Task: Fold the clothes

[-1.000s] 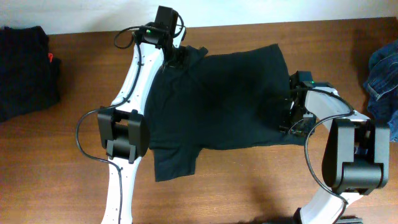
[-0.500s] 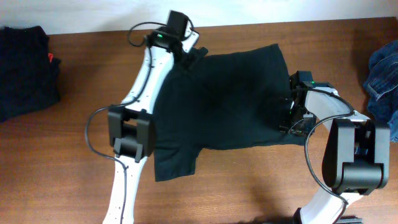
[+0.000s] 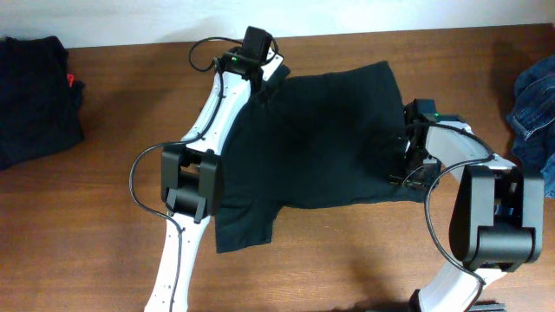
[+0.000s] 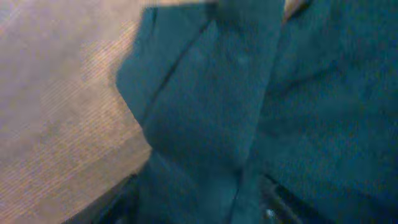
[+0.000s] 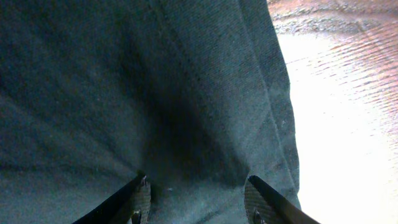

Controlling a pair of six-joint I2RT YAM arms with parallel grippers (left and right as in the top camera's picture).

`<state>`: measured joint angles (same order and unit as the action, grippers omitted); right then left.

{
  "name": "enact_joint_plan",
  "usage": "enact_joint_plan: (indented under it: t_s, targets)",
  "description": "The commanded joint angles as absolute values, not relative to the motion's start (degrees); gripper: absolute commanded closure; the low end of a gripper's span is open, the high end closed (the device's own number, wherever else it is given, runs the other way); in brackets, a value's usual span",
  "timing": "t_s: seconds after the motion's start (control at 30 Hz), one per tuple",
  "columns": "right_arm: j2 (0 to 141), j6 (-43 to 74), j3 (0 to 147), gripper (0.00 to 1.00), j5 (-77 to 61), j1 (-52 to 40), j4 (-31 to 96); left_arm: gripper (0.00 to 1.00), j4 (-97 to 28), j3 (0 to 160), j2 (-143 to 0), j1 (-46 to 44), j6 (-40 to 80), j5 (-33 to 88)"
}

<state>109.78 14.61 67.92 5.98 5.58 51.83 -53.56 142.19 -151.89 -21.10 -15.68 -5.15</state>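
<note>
A black short-sleeved T-shirt (image 3: 312, 139) lies spread across the middle of the table, one sleeve at the back left and the other at the front left. My left gripper (image 3: 267, 76) is at the back sleeve. In the left wrist view a fold of that sleeve (image 4: 205, 118) runs between its dim, blurred jaws (image 4: 199, 208), which stand apart. My right gripper (image 3: 401, 165) rests on the shirt's right edge. The right wrist view shows it open (image 5: 199, 196), both fingers (image 5: 140, 199) pressed down on flat cloth (image 5: 155, 93) near the hem.
A pile of dark clothes (image 3: 35, 100) with a red tag lies at the table's left end. Blue denim (image 3: 533, 104) lies at the right edge. Bare wood (image 3: 87, 234) shows in front of and left of the shirt. A white wall runs along the back.
My left arm has swung right along the table's back edge onto the shirt's sleeve, and its jaws have narrowed. The right arm and the shirt have not moved.
</note>
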Motion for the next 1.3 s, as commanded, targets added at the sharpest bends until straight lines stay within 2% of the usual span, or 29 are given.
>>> enact_joint_plan:
  t_s: [0.0, 0.13, 0.33, 0.43, 0.67, 0.77, 0.87, 1.03, 1.07, 1.2, 1.27]
  targets:
    - [112.8, 15.3, 65.9, 0.46, 6.4, 6.0, 49.3, 0.53, -52.1, 142.5, -152.2, -20.9, -16.8, -5.9]
    - [112.8, 15.3, 65.9, 0.46, 6.5, 6.0, 49.3, 0.56, -51.0, 142.5, -152.2, -20.8, -16.8, -5.9]
    - [112.8, 15.3, 65.9, 0.46, 6.4, 6.0, 49.3, 0.57, -51.0, 142.5, -152.3, -20.7, -16.8, -5.9]
    - [112.8, 15.3, 65.9, 0.46, 6.4, 6.0, 49.3, 0.48, -51.4, 142.5, -152.3, -20.7, -16.8, -5.9]
    - [112.8, 15.3, 65.9, 0.46, 6.4, 6.0, 49.3, 0.47, -52.2, 142.5, -153.3, -20.7, -16.8, -5.9]
    - [112.8, 15.3, 65.9, 0.46, 6.4, 6.0, 49.3, 0.48, -52.0, 142.5, -153.4, -20.6, -16.8, -5.9]
    - [112.8, 15.3, 65.9, 0.46, 6.5, 6.0, 49.3, 0.59, -51.4, 142.5, -153.4, -20.3, -16.8, -6.0]
    - [112.8, 15.3, 65.9, 0.46, 6.5, 6.0, 49.3, 0.60, -51.4, 142.5, -154.1, -19.7, -16.8, -6.0]
    - [112.8, 15.3, 65.9, 0.46, 6.5, 6.0, 49.3, 0.59, -51.4, 142.5, -154.5, -19.7, -16.8, -6.1]
    - [112.8, 15.3, 65.9, 0.46, 6.5, 6.0, 49.2, 0.46, -51.4, 142.5, -155.6, -19.7, -16.8, -6.0]
    - [112.8, 15.3, 65.9, 0.46, 6.4, 6.0, 49.1, 0.43, -51.5, 142.5, -155.7, -19.7, -16.8, -6.0]
